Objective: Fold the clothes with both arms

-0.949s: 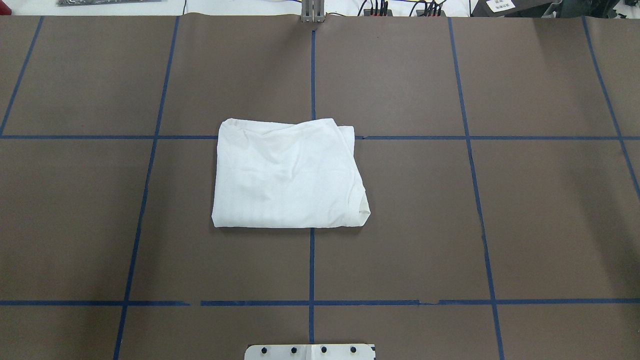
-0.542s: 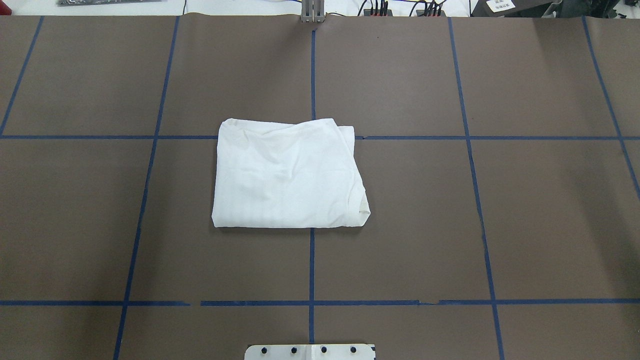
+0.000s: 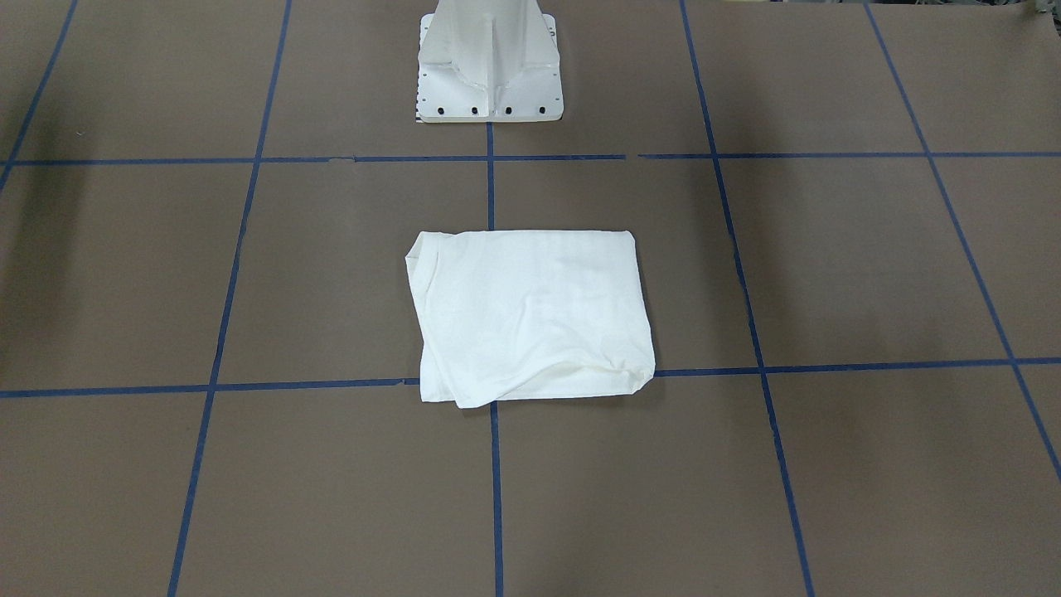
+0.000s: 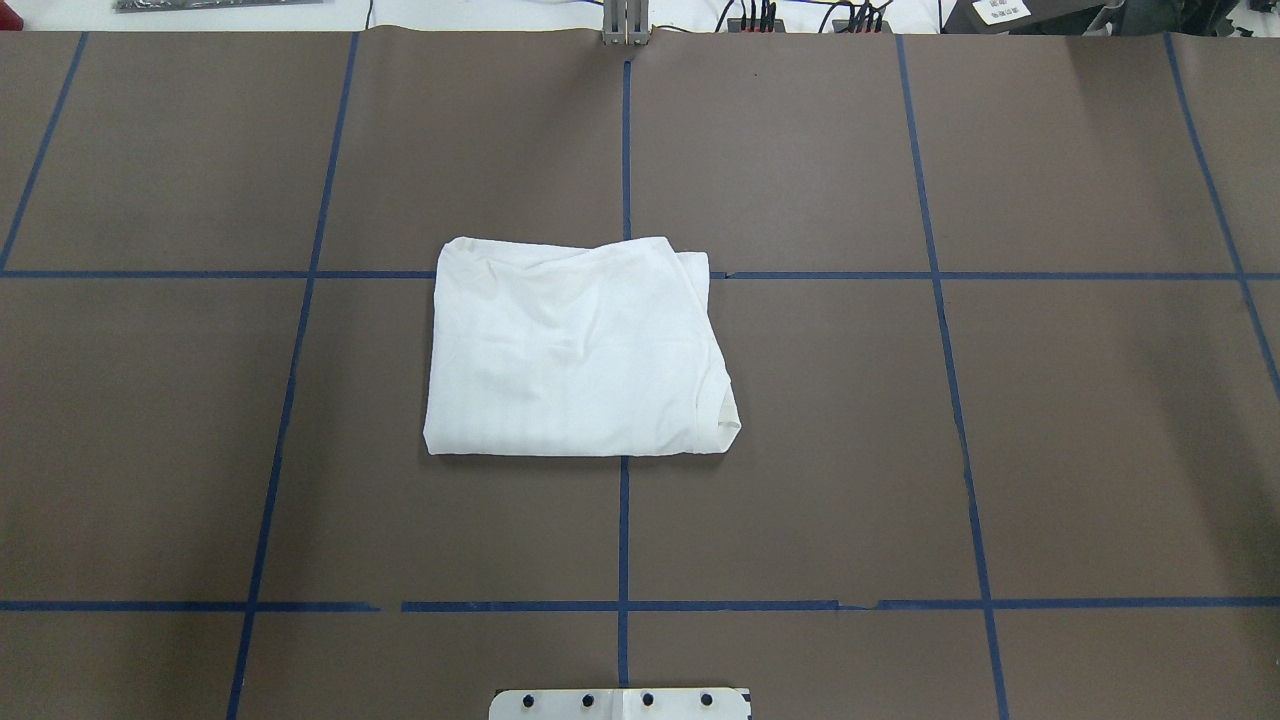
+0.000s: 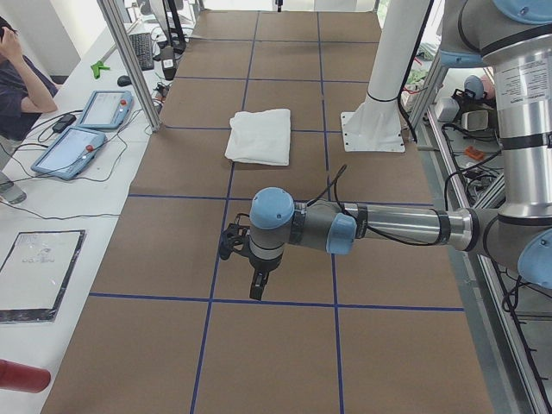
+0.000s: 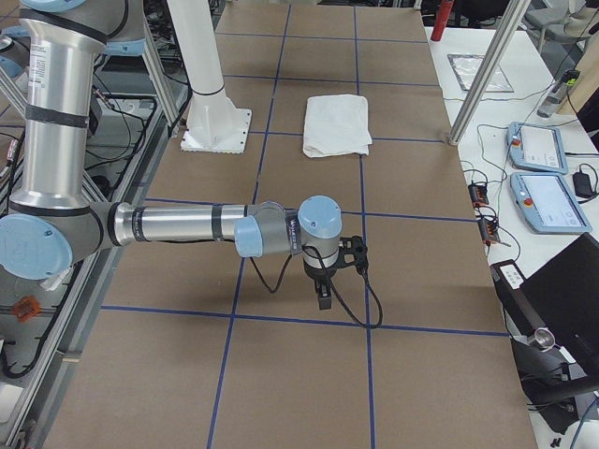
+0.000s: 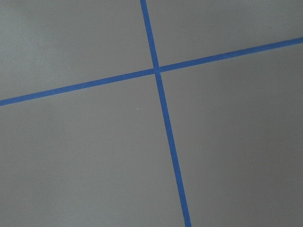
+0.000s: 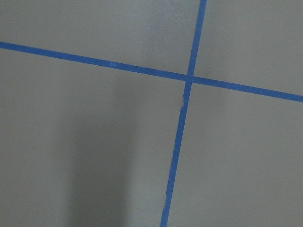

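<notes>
White T-shirt (image 4: 575,350) lies folded; left tool (image 5: 256,291) and right tool (image 6: 323,296) hover away, opening cannot be told.

A brown table (image 4: 1100,450) is marked into squares by blue tape lines (image 4: 623,540). Along its far edge runs a white bench (image 5: 52,194) carrying two teach pendants (image 5: 69,151) and cables, beside an aluminium post (image 5: 129,60).

Left arm (image 5: 388,226) held extended, forearm level; left gripper (image 5: 256,291) pointed downward. Right arm (image 6: 178,224) extended likewise; right gripper (image 6: 324,299) pointed downward. Jaw opening cannot be told on either.
</notes>
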### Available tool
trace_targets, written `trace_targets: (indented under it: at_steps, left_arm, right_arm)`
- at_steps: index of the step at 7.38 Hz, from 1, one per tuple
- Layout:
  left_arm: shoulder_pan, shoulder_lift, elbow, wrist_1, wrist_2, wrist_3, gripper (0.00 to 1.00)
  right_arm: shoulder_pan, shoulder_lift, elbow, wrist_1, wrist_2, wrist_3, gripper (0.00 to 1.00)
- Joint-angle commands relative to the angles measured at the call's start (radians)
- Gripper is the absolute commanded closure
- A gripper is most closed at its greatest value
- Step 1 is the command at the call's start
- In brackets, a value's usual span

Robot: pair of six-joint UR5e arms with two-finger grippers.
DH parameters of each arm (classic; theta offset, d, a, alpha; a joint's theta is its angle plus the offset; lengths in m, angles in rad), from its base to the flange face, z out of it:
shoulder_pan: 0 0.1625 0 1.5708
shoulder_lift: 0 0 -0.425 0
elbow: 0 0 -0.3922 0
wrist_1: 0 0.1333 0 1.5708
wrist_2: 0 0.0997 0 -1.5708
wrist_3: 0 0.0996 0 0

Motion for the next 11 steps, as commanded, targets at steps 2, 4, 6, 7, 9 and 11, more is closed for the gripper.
trace_targets:
  at_steps: [2,4,6,7,9,11]
  left_arm:
    - [0.0,0.002,0.001,0.0,0.001,0.0,0.0]
    - [0.0,0.003,0.001,0.0,0.0,0.0,0.0]
    - [0.002,0.003,0.009,0.0,0.0,0.0,0.0]
    - [0.0,0.003,0.007,0.0,0.0,0.0,0.0]
    - [0.0,0.003,0.007,-0.002,0.0,0.0,0.0]
    - [0.002,-0.003,0.006,-0.002,0.0,0.0,0.0]
  right_arm:
    - [0.0,-0.003,0.001,0.0,-0.003,-0.011,0.0]
    - [0.0,-0.049,-0.005,0.006,-0.006,-0.013,0.0]
    - [0.002,-0.055,-0.022,0.052,-0.01,-0.001,0.0]
    - [0.006,-0.06,-0.016,0.054,-0.003,-0.01,0.0]
    - [0.006,-0.06,-0.013,0.054,-0.003,-0.011,0.0]
    - [0.006,-0.061,-0.01,0.054,0.0,-0.011,0.0]
